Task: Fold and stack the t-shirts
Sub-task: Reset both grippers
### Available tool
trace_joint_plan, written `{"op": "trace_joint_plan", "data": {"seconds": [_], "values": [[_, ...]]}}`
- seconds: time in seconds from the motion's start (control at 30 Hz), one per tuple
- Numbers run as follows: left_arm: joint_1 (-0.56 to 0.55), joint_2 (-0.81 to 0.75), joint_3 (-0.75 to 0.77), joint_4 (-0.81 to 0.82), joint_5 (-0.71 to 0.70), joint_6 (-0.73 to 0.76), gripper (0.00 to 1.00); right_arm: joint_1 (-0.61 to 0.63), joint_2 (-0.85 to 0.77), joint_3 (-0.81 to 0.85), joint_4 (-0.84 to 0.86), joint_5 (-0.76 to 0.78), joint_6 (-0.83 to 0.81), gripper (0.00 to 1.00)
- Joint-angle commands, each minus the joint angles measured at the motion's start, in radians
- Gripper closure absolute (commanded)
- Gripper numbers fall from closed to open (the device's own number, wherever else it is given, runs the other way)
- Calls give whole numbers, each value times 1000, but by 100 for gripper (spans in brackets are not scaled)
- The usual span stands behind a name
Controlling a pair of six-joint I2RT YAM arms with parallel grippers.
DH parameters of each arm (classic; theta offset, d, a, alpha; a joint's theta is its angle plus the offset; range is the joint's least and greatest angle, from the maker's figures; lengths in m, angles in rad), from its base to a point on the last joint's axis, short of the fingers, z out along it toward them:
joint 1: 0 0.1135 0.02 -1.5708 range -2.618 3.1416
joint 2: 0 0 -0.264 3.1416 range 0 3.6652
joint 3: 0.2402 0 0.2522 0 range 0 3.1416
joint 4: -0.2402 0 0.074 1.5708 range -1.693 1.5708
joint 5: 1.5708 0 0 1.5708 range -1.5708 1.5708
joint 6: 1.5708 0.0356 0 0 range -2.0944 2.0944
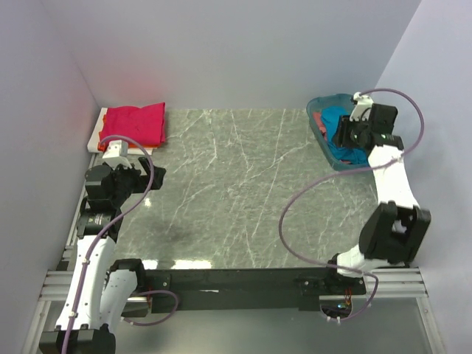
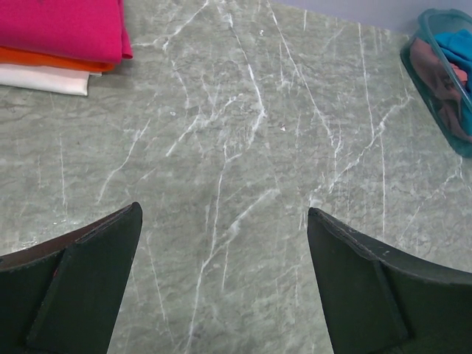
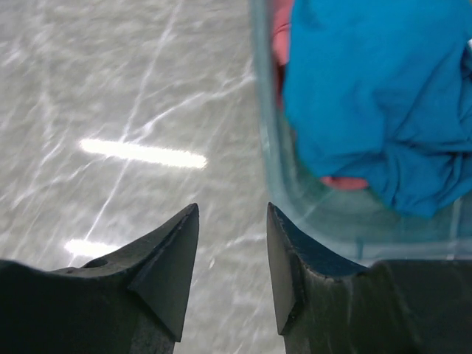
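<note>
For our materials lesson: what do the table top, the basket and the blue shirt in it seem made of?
Table top: polished stone or stone-look laminate; white veins, glare.
Basket: translucent teal plastic; contents show through.
Blue shirt: soft matte cloth, creased.

A magenta t-shirt (image 1: pixel 134 123), orange t-shirt (image 2: pixel 44 59), blue t-shirt (image 3: pixel 369 96), teal basket (image 3: pixel 317 210), white-veined grey-green table (image 1: pixel 243 184).
</note>
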Motion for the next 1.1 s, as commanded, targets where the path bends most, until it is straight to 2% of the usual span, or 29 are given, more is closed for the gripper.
{"op": "trace_joint_plan", "data": {"seconds": [0.0,0.07,0.13,0.2,0.27,0.53,0.8,1.03,1.07], "values": [[-1,-7,1,33,-21,17,1,-5,-181,-57,-33,-102,-31,50],[-3,-2,1,31,-35,17,1,-5,-257,-104,-44,-129,-33,50],[-3,1,0,29,-42,15,1,-5,-340,-169,-32,-155,-22,43],[-3,2,1,25,-64,15,0,-5,-395,-213,4,-146,15,25],[-1,1,0,19,-97,13,1,-4,-460,-262,20,-130,38,18],[-3,7,0,19,-145,13,1,-5,-618,-380,101,65,242,16],[-1,15,0,16,-157,15,0,-5,-712,-470,169,119,263,12],[-3,12,0,16,-160,15,1,-5,-729,-509,195,148,267,12],[-3,12,0,16,-162,15,1,-5,-729,-511,201,154,264,8]]}}
